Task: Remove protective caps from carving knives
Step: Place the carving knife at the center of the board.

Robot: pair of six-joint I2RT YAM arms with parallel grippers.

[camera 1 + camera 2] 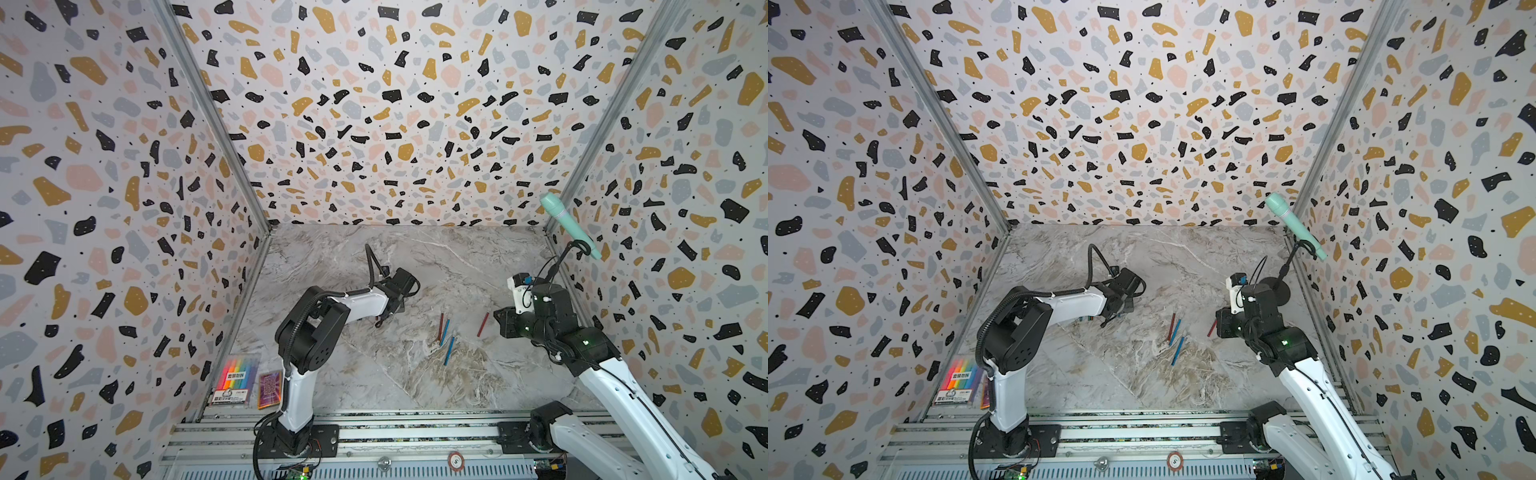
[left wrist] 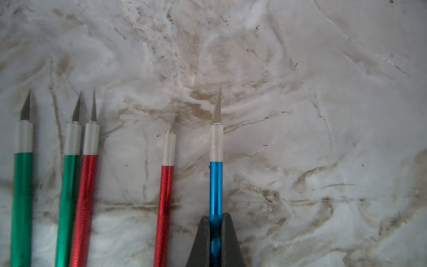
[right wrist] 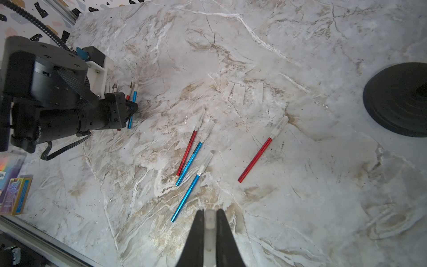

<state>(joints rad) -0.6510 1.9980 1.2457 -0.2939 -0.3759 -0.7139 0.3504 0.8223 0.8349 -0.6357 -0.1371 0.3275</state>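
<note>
Blue knife (image 2: 216,185) between left fingers (image 2: 200,242); cap (image 3: 209,220) between right fingers (image 3: 196,240).

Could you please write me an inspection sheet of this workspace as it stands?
Surface: marble tabletop, veined.
Job's things: four capped knives mid-table; four bare knives side by side; loose caps grouped.
Clutter: pen pack, card box, microphone.
Grippers: left gripper jaws shut on blue knife, blade bare; right gripper jaws shut on clear cap.
Cables: black conduit on left arm.
Surroundings: terrazzo walls, aluminium rail.
</note>
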